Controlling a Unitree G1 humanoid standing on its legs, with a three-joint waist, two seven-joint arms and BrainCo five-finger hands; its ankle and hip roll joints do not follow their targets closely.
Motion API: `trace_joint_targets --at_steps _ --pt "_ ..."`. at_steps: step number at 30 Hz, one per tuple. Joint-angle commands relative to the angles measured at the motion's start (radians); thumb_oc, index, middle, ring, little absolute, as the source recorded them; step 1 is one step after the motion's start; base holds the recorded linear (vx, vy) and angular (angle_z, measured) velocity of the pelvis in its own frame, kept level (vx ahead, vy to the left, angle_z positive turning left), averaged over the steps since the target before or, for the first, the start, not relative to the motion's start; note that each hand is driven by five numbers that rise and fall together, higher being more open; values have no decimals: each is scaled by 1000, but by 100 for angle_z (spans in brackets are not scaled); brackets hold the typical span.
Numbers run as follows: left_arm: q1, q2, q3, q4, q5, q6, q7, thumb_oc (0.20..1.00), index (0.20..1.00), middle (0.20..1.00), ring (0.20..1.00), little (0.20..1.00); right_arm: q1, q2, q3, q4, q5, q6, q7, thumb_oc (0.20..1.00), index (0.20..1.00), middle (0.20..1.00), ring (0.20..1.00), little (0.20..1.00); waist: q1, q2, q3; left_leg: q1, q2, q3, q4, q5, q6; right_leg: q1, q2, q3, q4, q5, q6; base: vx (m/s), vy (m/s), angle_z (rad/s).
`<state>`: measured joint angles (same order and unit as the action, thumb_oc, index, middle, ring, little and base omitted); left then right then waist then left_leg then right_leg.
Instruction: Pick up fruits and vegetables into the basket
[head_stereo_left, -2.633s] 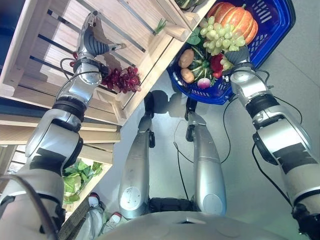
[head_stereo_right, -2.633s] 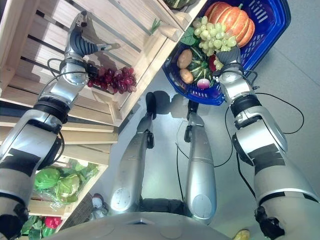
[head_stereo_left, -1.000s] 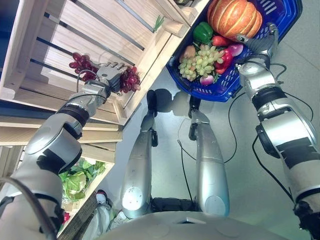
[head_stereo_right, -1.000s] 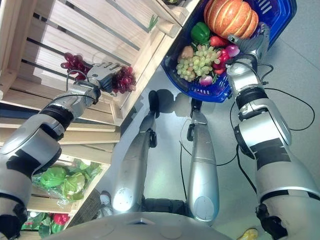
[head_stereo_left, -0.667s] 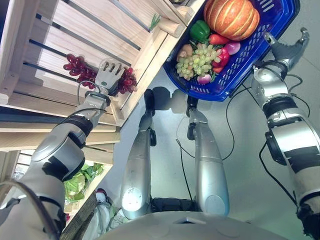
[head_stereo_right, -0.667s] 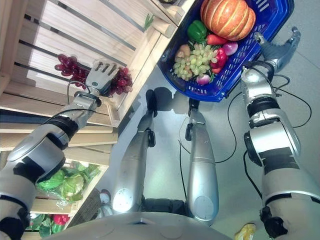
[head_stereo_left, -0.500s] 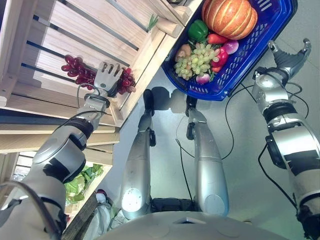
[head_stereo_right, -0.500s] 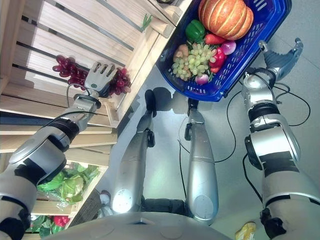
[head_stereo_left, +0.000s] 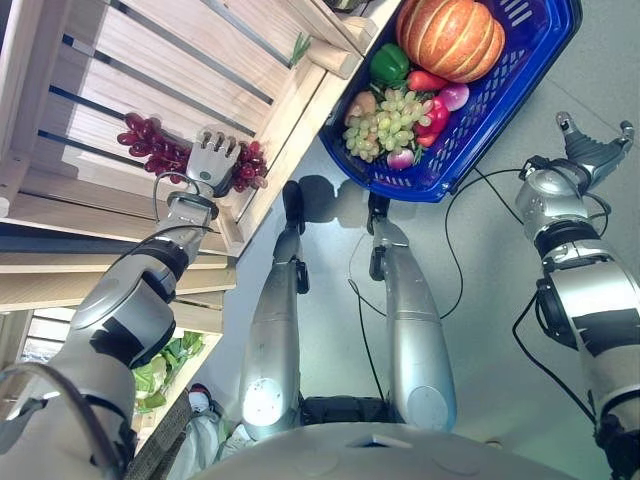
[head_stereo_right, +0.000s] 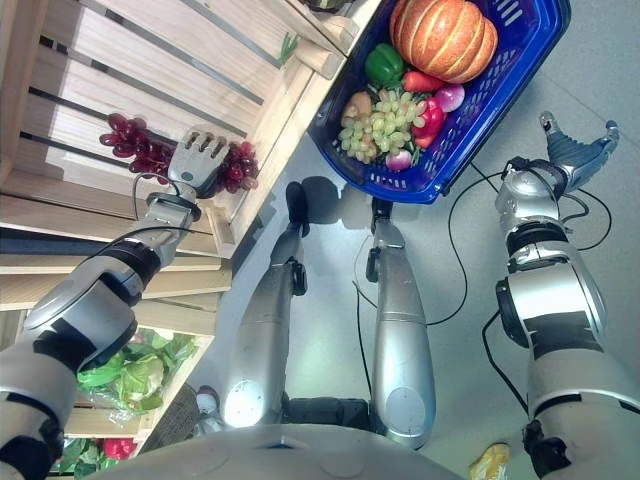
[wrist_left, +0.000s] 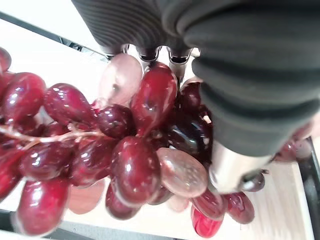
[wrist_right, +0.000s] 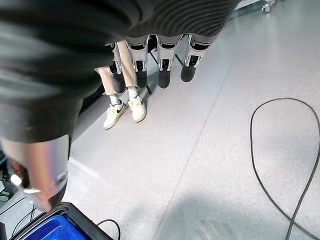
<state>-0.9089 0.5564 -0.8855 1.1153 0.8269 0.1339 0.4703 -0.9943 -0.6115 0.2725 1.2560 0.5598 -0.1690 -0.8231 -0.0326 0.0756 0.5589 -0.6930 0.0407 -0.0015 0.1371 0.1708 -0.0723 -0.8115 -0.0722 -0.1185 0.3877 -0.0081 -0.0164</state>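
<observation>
One bunch of red grapes (head_stereo_left: 160, 152) lies at the wooden crate's (head_stereo_left: 150, 60) front edge under the left hand (head_stereo_left: 212, 158), fingers straight over it. They should curl around the stem cluster before lifting toward the blue basket (head_stereo_left: 520, 75). Right hand (head_stereo_left: 590, 150) hangs open, empty.

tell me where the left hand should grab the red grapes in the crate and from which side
Grip the thick middle of the red grapes, where the berries pack tightest around the stem, coming from the crate's open front as the left hand already does. The bunch lies lengthwise along the wooden crate slats, so fingers should wrap across it.
</observation>
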Motion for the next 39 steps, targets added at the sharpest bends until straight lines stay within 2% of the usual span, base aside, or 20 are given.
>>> trace_joint_targets --at_steps 1,10,14,16,18,19,22,23,25,27,29,30,33,36,39 --pt "78 29 71 201 -19 86 -117 200 200 200 200 200 32 -34 -6 17 -2 -33 -22 1000 1000 1000 1000 1000 12 -35 -39 -6 -55 13 94 -134 23 75 34 -9 -94 35 100 -9 9 -4" --pt "72 32 82 208 -53 68 -118 200 200 200 200 200 30 -22 -8 11 -14 -45 -31 1000 1000 1000 1000 1000 13 -33 -39 -3 -53 14 92 -134 19 79 31 -11 -97 33 101 0 0 0" --pt "74 32 82 205 -112 57 -110 200 200 200 200 200 26 -13 0 2 -24 -47 -43 1000 1000 1000 1000 1000 14 -35 -39 5 -53 13 87 -133 18 84 33 -11 -100 35 100 0 0 0" --pt "71 28 91 203 -232 40 -91 200 200 200 200 200 22 -10 5 -2 -32 -50 -48 1000 1000 1000 1000 1000 14 -35 -39 3 -52 14 89 -132 17 82 32 -11 -98 35 100 0 0 0" --pt "64 25 113 196 -418 18 -108 200 200 200 200 200 24 -9 3 -4 -34 -58 -43 1000 1000 1000 1000 1000 15 -36 -39 5 -51 14 86 -131 17 82 34 -9 -97 34 100 0 0 0" --pt "63 19 148 192 -537 -10 -107 200 200 200 200 200 25 -7 3 -8 -37 -63 -43 1000 1000 1000 1000 1000 16 -36 -39 6 -51 14 86 -129 16 83 36 -8 -97 34 98 0 0 0" --pt "56 15 229 190 -692 -79 -119 200 200 200 200 200 29 -2 -1 -28 -52 -62 -47 1000 1000 1000 1000 1000 17 -35 -39 10 -52 13 83 -125 16 87 39 -6 -94 32 98 0 0 0" --pt "54 16 273 187 -790 -140 -133 200 200 200 200 200 32 3 -5 -40 -63 -65 -51 1000 1000 1000 1000 1000 16 -35 -39 14 -52 15 81 -124 14 89 38 -5 -95 31 98 0 0 0" --pt "53 18 327 176 -881 -188 -155 200 200 200 200 200 42 8 -12 -62 -78 -66 -56 1000 1000 1000 1000 1000 15 -34 -39 15 -53 16 83 -123 13 91 37 -4 -91 28 98 0 0 0" --pt "50 20 382 153 -994 -230 -204 200 200 200 200 200 45 10 -18 -84 -92 -61 -58 1000 1000 1000 1000 1000 15 -32 -39 18 -53 17 81 -123 11 93 36 -3 -90 25 99 0 0 0" --pt "55 17 449 118 -1196 -298 -286 200 200 200 200 200 54 13 -19 -110 -109 -60 -61 1000 1000 1000 1000 1000 14 -28 -39 22 -54 17 81 -122 10 95 37 -1 -85 21 98 0 0 0" --pt "62 16 481 98 -1254 -324 -322 200 200 200 200 200 64 16 -25 -128 -118 -57 -62 1000 1000 1000 1000 1000 14 -27 -39 23 -54 17 80 -123 10 96 36 -1 -83 18 98 0 0 0" --pt "87 10 534 31 -1425 -373 -396 200 200 200 200 200 90 23 -32 -173 -143 -57 -71 1000 1000 1000 1000 1000 14 -24 -39 25 -56 17 82 -125 11 97 36 0 -79 15 98 0 0 0" --pt "96 4 580 -26 -1531 -382 -436 200 200 200 200 200 104 27 -32 -203 -150 -55 -72 1000 1000 1000 1000 1000 15 -24 -39 29 -56 16 80 -127 12 100 35 -1 -77 12 99 0 0 0" --pt "96 1 626 -103 -1718 -413 -510 200 200 200 200 200 112 27 -25 -249 -166 -61 -46 1000 1000 1000 1000 1000 13 -24 -39 33 -56 15 81 -129 12 102 35 -1 -71 7 98 0 0 0"
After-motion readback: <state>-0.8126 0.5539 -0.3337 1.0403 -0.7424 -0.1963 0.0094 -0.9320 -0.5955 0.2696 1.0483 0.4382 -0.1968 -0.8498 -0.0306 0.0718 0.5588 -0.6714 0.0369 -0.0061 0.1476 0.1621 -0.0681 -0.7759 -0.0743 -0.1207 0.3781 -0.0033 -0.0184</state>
